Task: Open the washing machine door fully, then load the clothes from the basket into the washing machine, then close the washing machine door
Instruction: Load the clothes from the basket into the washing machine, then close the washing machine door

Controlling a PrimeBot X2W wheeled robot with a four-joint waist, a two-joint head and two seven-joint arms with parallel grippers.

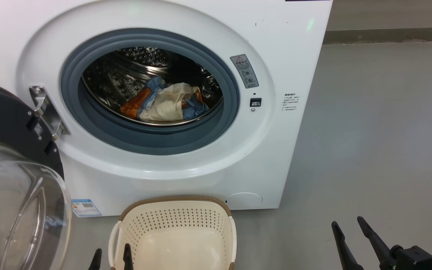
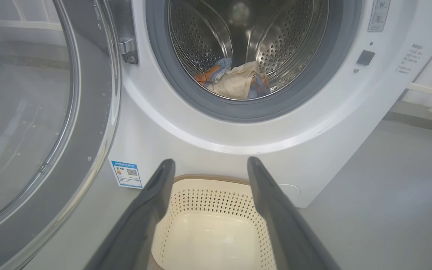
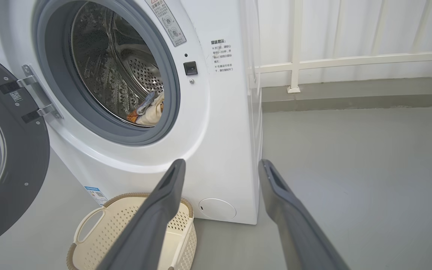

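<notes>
The white washing machine (image 1: 283, 56) stands with its door (image 1: 6, 123) swung wide open to the left, the clear glass bowl (image 1: 17, 210) bulging toward me. Inside the steel drum lie the clothes (image 1: 165, 103): cream, light blue and orange cloth in a heap, also seen as clothes (image 2: 234, 80) and clothes (image 3: 148, 110). The cream basket (image 1: 176, 221) sits on the floor in front of the machine and holds nothing. My left gripper (image 1: 111, 257) is open at the basket's near left rim. My right gripper (image 1: 349, 223) hangs open over bare floor to the right.
Grey floor (image 1: 381, 131) stretches to the right of the machine. A white railing (image 3: 332, 62) and a low kerb run behind it. The open door (image 2: 32, 112) takes up the space left of the basket (image 2: 208, 221).
</notes>
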